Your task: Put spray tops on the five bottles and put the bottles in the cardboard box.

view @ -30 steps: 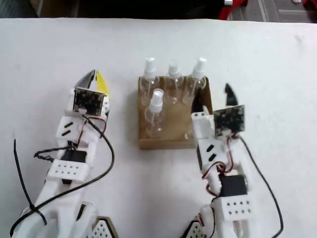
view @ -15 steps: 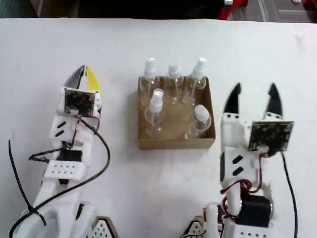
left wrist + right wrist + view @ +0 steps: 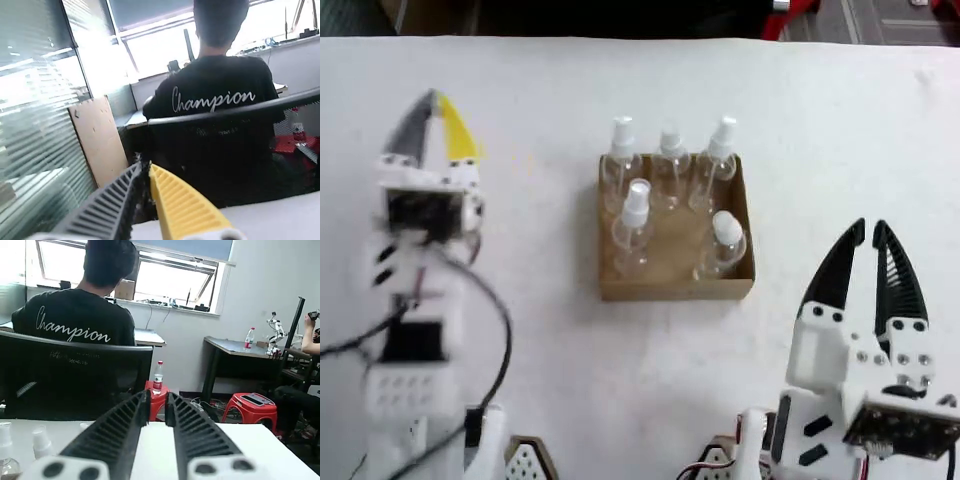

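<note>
High view. Box (image 3: pixel 675 290) mid-table. All five bottles (image 3: pixel 670 168) stand inside it: three along the box's far wall, two by its near wall. Each has a white spray top. The near-right bottle (image 3: pixel 723 245) looks tilted toward the box's right wall; the others are upright. Left gripper (image 3: pixel 437 97) is well to the left of the box, level with its far wall, grey and yellow fingers pressed together, nothing held. Right gripper (image 3: pixel 870 224) is off the box's near-right corner and apart from it, black fingers nearly together with a thin gap, nothing held.

Left wrist view. Fingers meet at the tips, raised and aimed away from the box into the room.

Right wrist view. A narrow slit between the fingers, empty. Two spray tops (image 3: pixel 40 439) show low at the edge.

Progress, as judged: capping done, boxing done, five of five. Only the leaning bottle might want straightening.
</note>
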Robot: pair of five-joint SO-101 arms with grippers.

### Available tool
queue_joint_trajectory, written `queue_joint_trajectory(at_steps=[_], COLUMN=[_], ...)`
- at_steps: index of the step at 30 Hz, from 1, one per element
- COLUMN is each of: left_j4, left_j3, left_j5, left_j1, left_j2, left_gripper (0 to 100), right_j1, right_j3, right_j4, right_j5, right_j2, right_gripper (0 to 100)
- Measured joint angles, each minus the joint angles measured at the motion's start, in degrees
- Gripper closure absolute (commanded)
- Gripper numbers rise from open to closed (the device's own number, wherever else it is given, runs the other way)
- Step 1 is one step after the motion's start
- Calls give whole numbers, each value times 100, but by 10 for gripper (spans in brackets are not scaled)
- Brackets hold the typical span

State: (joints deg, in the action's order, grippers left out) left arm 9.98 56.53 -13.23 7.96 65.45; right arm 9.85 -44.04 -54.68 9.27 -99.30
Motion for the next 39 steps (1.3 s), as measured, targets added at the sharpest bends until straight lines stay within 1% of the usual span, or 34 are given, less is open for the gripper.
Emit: queue_joint_trajectory(at_steps=[4,7,9,12,14,19,22,25,28,30,34,39], left_j4=[1960,3033,3446,3877,4202,5336,5837,6198,6233,6171,5758,5257], left_j3=[-941,-1292,-1345,-1398,-1495,-1705,-1749,-1644,-1134,-615,642,2277], left_j5=[-53,-62,-97,-404,-501,-519,-519,-519,-519,-519,-563,-571], left_j1=[35,-9,0,-9,0,-9,-9,-9,-9,-9,-9,0], left_j2=[1371,2497,3156,3886,3921,3912,3912,3912,3912,3912,3912,3895], left_gripper=[976,976,976,976,976,976,976,976,976,976,976,976], right_j1=[-431,-747,-985,-1292,-1477,-1987,-2224,-2189,-2163,-2013,-1785,-1574], right_j3=[-70,-62,62,396,730,1653,1908,1925,1873,1626,642,-1222], right_j4=[-35,-220,-431,-862,-1266,-2435,-2892,-3112,-3121,-3007,-2330,-1196], right_j5=[0,0,0,0,0,0,0,0,0,0,0,0], right_j2=[-26,-62,-176,-369,-369,-378,-387,-387,-387,-387,-387,-378], right_gripper=[981,981,981,981,981,981,981,978,978,978,977,977])
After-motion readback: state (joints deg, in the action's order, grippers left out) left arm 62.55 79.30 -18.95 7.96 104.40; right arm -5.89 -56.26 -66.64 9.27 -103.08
